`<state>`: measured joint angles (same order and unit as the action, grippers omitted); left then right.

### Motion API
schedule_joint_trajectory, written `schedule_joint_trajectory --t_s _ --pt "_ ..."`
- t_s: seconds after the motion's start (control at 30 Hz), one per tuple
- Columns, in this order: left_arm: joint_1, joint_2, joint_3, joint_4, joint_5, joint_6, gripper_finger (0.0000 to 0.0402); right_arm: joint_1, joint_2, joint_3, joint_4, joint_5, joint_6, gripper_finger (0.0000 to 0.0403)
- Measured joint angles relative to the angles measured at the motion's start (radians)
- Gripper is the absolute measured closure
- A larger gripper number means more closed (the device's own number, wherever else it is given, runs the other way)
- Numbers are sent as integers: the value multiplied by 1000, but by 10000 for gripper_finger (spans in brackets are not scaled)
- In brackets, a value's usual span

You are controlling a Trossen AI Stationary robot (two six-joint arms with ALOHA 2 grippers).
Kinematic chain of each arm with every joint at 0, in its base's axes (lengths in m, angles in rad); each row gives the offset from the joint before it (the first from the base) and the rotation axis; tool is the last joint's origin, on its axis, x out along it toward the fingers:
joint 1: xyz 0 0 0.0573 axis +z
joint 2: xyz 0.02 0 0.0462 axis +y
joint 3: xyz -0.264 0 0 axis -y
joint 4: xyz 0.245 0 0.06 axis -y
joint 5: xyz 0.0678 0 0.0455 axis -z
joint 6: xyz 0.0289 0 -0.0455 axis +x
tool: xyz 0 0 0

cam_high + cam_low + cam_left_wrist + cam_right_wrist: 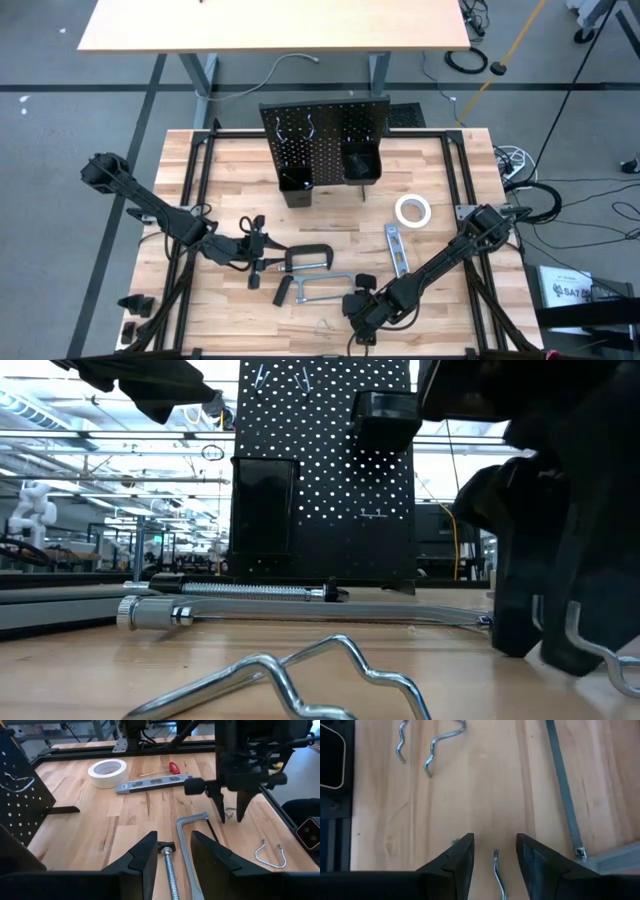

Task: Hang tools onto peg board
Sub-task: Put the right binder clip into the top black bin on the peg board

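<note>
From above, the peg board (325,145) stands upright at the far middle of the wooden table (230,170), with two black bins low on its face. The white tape roll (412,210) lies to the right of it, the grey level (397,248) just nearer, and the black C-clamp (310,258) and grey hacksaw (325,290) lie in the near middle. The left gripper (258,250) is raised high at the C-clamp's left end; the right gripper (362,312) hangs over the near edge, just right of the hacksaw. At table height, the peg board fills the background behind the hacksaw's long bar, and a bent wire hook (300,675) lies in the foreground, with the right gripper's dark bulk at the right. From the left wrist, the left fingers (145,857) stand partly apart with the C-clamp's screw (169,870) between them, not visibly pinched; a red-handled tool (172,768) lies beyond the level. From the right wrist, the right fingers (457,860) stand partly apart just above the wood, straddling a thin wire piece (497,875) without touching it.
</note>
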<state>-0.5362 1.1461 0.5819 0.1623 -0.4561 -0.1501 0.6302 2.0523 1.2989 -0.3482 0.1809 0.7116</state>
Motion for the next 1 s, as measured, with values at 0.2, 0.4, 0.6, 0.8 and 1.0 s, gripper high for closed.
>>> schedule_joint_trajectory --t_s 0.2,0.4,0.6,0.8,1.0 --pt "0 0 0 9 5 1 278 -2 32 1 0 -9 -2 273" --pt "0 0 0 9 8 1 278 -4 -1 -1 -27 -23 -11 337" --pt "0 0 0 10 8 1 278 -9 -44 -9 -65 -50 -41 394" --pt "0 0 0 10 8 1 278 -9 -94 -8 -82 -38 -66 399" --pt "0 0 0 23 34 3 278 -13 -162 -7 -114 26 -91 400"
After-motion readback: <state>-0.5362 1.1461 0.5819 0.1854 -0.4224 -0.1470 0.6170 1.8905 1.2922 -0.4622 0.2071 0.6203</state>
